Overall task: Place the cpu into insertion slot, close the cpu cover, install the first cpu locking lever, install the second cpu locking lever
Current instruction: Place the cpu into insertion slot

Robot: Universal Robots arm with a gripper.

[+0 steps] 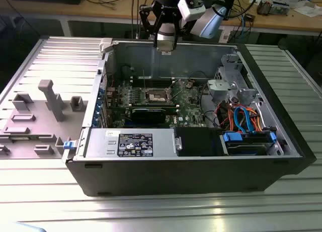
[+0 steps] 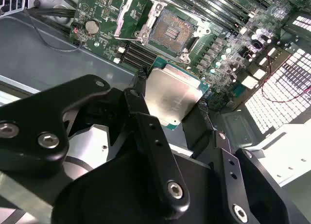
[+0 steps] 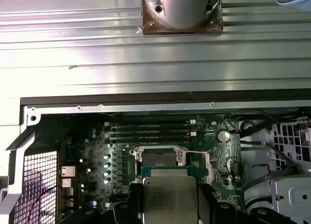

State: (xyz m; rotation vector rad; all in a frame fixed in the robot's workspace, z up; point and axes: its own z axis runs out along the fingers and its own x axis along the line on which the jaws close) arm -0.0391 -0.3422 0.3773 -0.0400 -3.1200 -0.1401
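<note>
Closest to you in the second wrist view are the black fingers (image 2: 146, 117) of the gripper (image 2: 172, 95), and they are clamped on the cpu (image 2: 170, 100). One finger presses each of two opposite edges, and its silvery lid faces the camera. You can see the same grip in the first wrist view, where the cpu (image 3: 169, 199) sits between the two dark fingers (image 3: 133, 204). The chip is held in the air above the green circuit board (image 2: 233, 20) and touches nothing but the claw. The insertion slot (image 2: 171, 32) lies just past the chip, uncovered, with its dark brownish contact field showing inside the metal rim. The cpu cover (image 2: 138, 15) is swung open and stands up at one side of the socket, clear of its centre. In the first wrist view the insertion slot (image 3: 158, 158) sits just beyond the chip's far edge, with the long black memory slots (image 3: 150, 131) further on. In the exterior view the arm (image 1: 163, 13) hangs over the far wall of the open computer case (image 1: 176, 166), and the insertion slot (image 1: 156, 96) shows near the middle of the board, well below it.
</note>
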